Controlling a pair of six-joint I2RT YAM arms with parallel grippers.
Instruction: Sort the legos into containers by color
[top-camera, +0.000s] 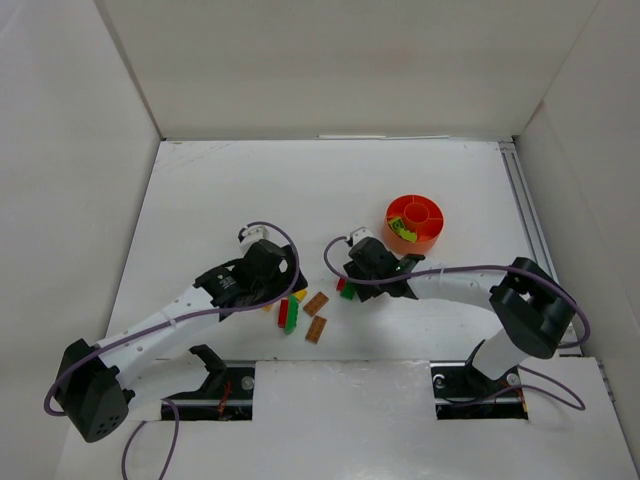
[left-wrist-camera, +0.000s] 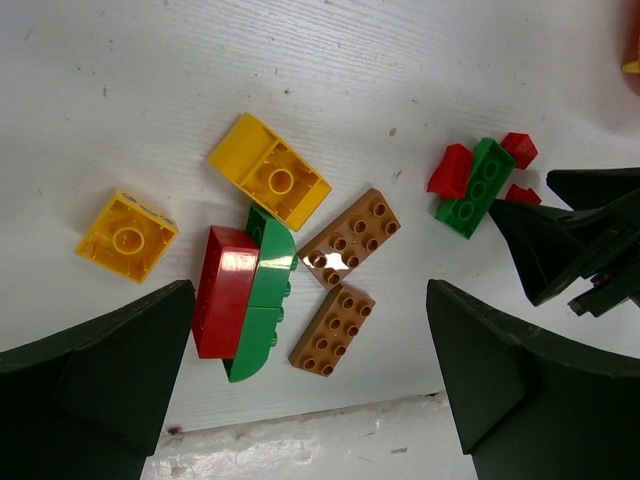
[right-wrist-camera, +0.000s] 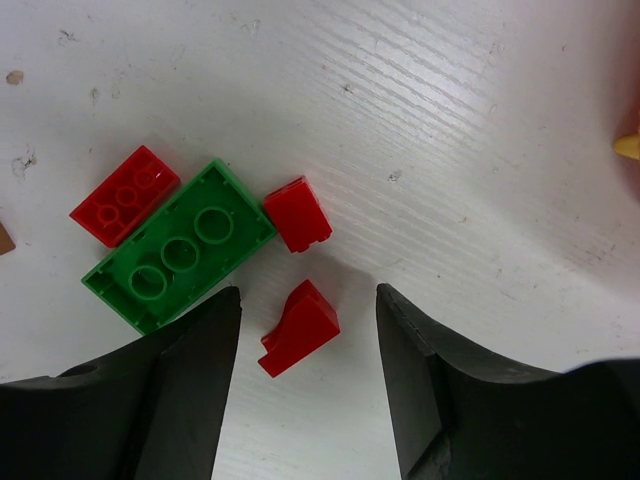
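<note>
My right gripper (right-wrist-camera: 308, 305) is open low over the table, with a small red sloped brick (right-wrist-camera: 299, 328) lying between its fingers, untouched. Beside it lie another small red brick (right-wrist-camera: 297, 214), a green brick (right-wrist-camera: 180, 246) lying studs down and a red studded brick (right-wrist-camera: 125, 195). My left gripper (left-wrist-camera: 310, 350) is open and empty above a red-and-green curved pair (left-wrist-camera: 245, 290), two brown plates (left-wrist-camera: 350, 240), and two yellow bricks (left-wrist-camera: 270, 172). The orange-red bowl (top-camera: 436, 228) at the right holds two lime bricks (top-camera: 403, 229).
White walls enclose the table on three sides. The raised white near ledge (left-wrist-camera: 300, 440) runs just below the left gripper. The right gripper's fingers (left-wrist-camera: 560, 240) show at the right of the left wrist view, close to the red and green cluster (left-wrist-camera: 478, 178).
</note>
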